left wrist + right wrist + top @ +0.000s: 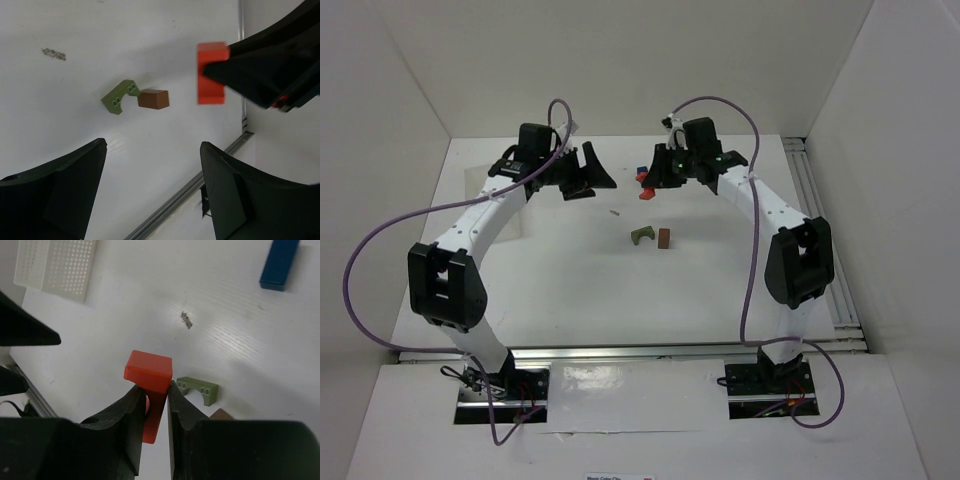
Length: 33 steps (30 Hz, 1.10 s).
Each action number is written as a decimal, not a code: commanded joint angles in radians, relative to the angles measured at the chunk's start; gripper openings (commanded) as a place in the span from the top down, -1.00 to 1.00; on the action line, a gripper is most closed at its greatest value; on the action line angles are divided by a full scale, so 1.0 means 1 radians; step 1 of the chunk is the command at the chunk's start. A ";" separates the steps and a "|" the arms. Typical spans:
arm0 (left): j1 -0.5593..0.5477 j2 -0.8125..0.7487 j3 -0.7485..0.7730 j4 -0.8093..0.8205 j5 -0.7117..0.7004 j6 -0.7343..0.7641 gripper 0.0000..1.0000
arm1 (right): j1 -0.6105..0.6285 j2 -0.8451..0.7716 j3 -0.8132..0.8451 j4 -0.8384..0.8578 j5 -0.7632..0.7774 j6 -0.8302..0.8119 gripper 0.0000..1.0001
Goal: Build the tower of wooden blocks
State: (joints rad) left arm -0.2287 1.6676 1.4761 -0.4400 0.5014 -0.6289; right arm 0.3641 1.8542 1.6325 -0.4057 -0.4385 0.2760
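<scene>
- Holding the red block (646,194) clamped in my right gripper (653,183); my left gripper (585,178) hangs released.
- Left wrist: green arch (120,96) and brown block (153,99) touch, ahead of my fingers (60,195).
- Right wrist: the arch lies just beyond my fingertips (131,405); next, I'd pass red to my left gripper.

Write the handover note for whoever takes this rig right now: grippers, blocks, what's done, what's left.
Left gripper: jaws wide open, empty, above the table.
Right gripper: jaws shut on the red block.
Green arch and brown block lie side by side mid-table. The blue block lies alone, farther back.
Done: red block picked up. Nothing stacked yet.
Left: stack the blocks into the tower.
</scene>
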 commanded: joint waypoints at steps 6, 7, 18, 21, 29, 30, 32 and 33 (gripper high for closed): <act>-0.032 0.090 0.138 0.037 0.118 -0.075 -0.79 | 0.122 0.026 0.084 -0.042 -0.008 -0.089 0.72; -0.032 0.102 0.138 0.037 0.118 -0.075 -0.79 | 0.122 0.026 0.084 -0.053 -0.008 -0.089 0.72; -0.012 0.118 0.073 0.110 0.106 -0.152 -0.53 | 0.154 0.036 0.122 -0.082 -0.008 -0.118 0.72; 0.012 0.055 -0.035 0.223 0.097 -0.227 -0.44 | 0.154 0.036 0.132 -0.091 -0.008 -0.127 0.72; 0.012 0.035 -0.077 0.288 0.084 -0.256 -0.41 | 0.173 0.054 0.150 -0.111 -0.008 -0.136 0.72; 0.012 0.035 -0.077 0.288 0.085 -0.267 -0.41 | 0.173 0.054 0.150 -0.111 -0.008 -0.136 0.72; 0.012 0.035 -0.088 0.299 0.085 -0.267 -0.41 | 0.182 0.063 0.161 -0.111 -0.008 -0.136 0.72; 0.012 0.035 -0.088 0.308 0.085 -0.267 -0.37 | 0.182 0.063 0.170 -0.120 -0.008 -0.136 0.72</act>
State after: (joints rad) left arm -0.2237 1.7435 1.3911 -0.2028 0.5922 -0.8745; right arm 0.5316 1.9209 1.7355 -0.5117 -0.4328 0.1577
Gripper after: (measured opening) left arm 0.694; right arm 0.276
